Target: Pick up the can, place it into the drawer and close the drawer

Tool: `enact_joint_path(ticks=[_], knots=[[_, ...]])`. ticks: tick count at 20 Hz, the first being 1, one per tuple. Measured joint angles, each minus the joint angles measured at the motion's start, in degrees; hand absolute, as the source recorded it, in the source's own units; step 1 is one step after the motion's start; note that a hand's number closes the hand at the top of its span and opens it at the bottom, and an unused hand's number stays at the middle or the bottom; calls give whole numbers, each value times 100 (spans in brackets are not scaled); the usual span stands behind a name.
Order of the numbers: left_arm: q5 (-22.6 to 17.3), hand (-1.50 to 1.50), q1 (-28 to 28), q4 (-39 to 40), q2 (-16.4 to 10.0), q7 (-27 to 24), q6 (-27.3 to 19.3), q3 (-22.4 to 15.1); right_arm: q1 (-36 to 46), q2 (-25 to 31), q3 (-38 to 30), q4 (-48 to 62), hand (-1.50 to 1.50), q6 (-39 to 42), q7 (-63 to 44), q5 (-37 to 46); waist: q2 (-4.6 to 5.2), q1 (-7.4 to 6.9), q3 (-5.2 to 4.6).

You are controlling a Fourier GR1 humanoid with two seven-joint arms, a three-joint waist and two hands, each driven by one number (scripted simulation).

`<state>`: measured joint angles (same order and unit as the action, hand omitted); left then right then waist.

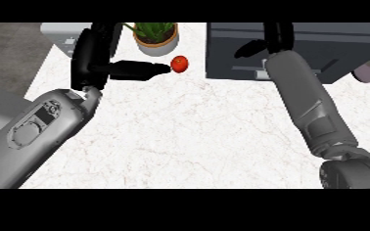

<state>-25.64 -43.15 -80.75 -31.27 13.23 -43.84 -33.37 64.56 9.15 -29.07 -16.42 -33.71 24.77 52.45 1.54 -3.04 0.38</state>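
Observation:
No can shows anywhere in the head view. The dark grey drawer unit stands at the back right of the white marble counter. My right hand lies over its left part, fingers straight and pointing away, thumb out to the left; what is beneath it is hidden. My left hand stands at the back left, fingers up and thumb stretched to the right. The thumb's tip ends just short of a red round fruit.
A potted green plant stands at the back, just behind the red fruit. A light grey object sits at the back left corner. A pinkish thing shows at the right edge. The counter's left edge runs beside my left forearm.

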Motion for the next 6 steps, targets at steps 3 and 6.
enact_joint_path(ticks=[3,6], knots=[[22,-150,117,-15,-4,-21,-10,32,122,-159,-391,-65,-150,333,197,-510,-18,36,0],[63,-150,262,-121,-54,-56,-1,92,215,-192,-629,-43,-150,566,302,-822,-22,34,-3]])
